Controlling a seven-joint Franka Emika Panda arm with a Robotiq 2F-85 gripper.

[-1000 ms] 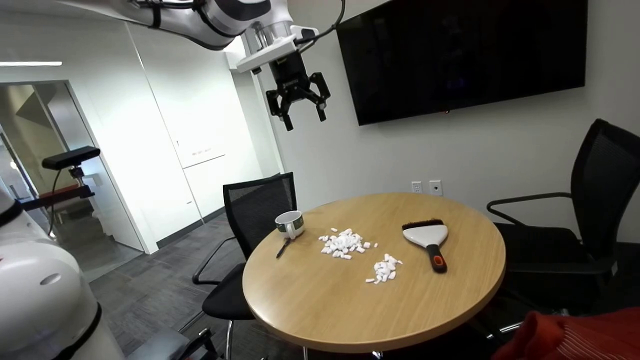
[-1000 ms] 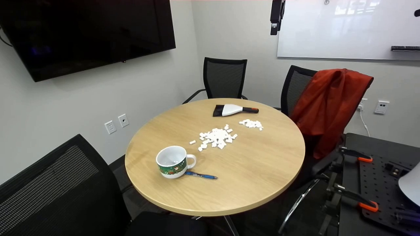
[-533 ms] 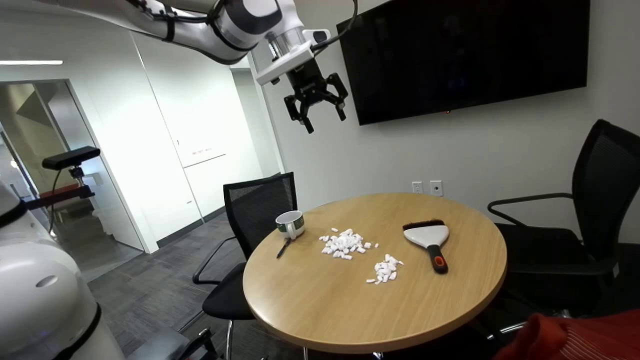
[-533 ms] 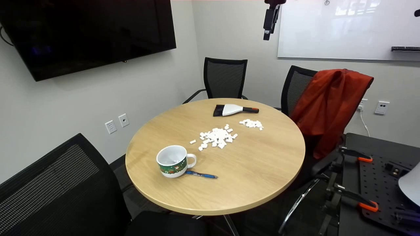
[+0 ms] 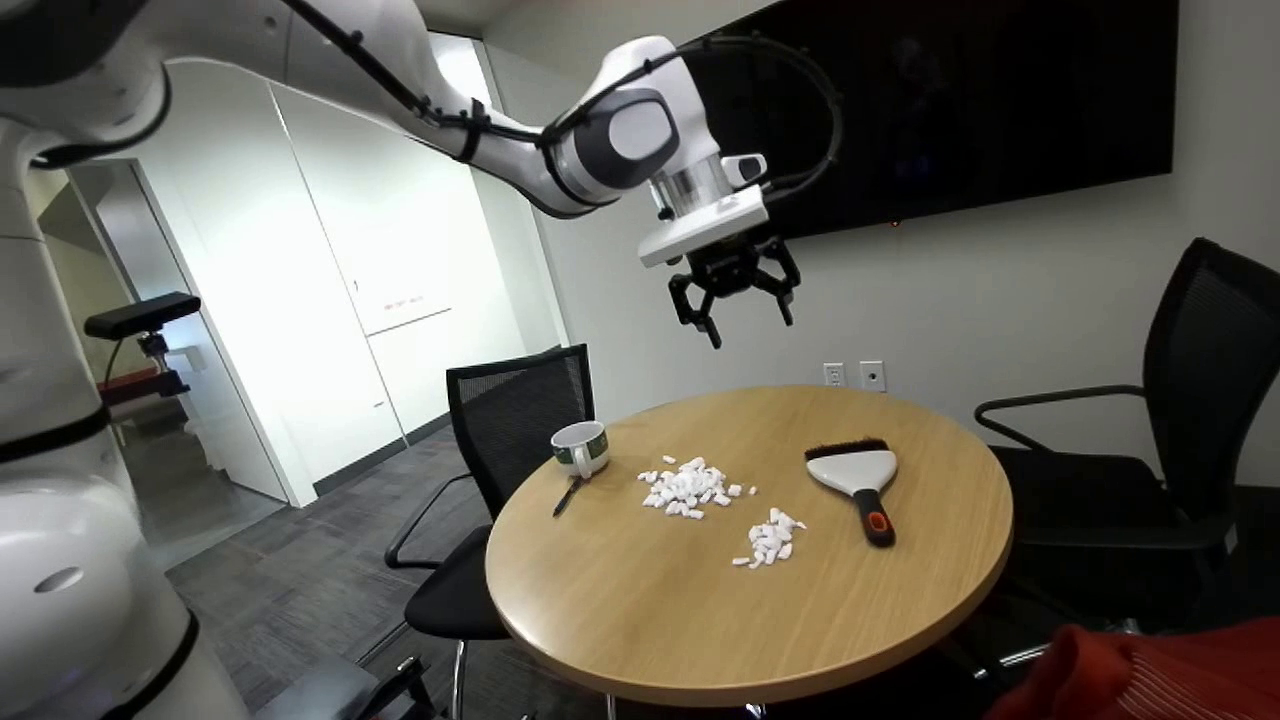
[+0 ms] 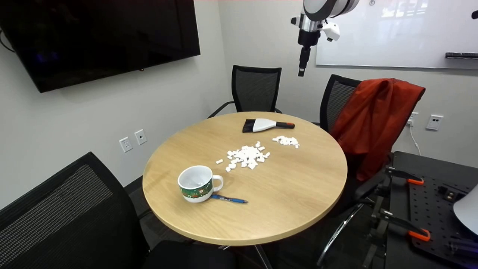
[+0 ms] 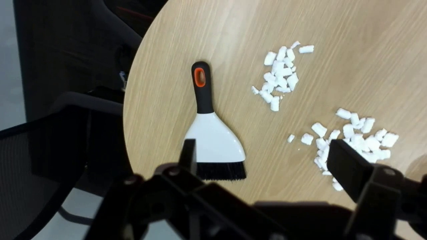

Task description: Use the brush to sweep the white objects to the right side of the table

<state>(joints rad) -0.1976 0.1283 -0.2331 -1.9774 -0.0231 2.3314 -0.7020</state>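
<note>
The brush [image 5: 855,470] lies flat on the round wooden table [image 5: 640,590], with a white head, dark bristles and a black handle with an orange ring. It also shows in an exterior view [image 6: 264,125] and the wrist view [image 7: 217,140]. The white objects lie in a larger pile [image 5: 688,487] and a smaller pile [image 5: 768,540] beside the brush. My gripper [image 5: 752,330] is open and empty, well above the table. In the wrist view my gripper's fingers [image 7: 265,146] are wide apart; one covers a head corner, the other part of the larger pile.
A mug [image 6: 196,183] with a green band stands on the table, a blue pen [image 6: 229,199] beside it. Black chairs [image 5: 515,430] surround the table, one bearing a red jacket [image 6: 373,119]. A wall screen [image 5: 930,120] hangs behind the arm. A black bench [image 6: 433,201] carries clamps.
My gripper has come down and, in an exterior view, moved right towards the table and brush. It stays open. The brush, the piles and the mug have not moved.
</note>
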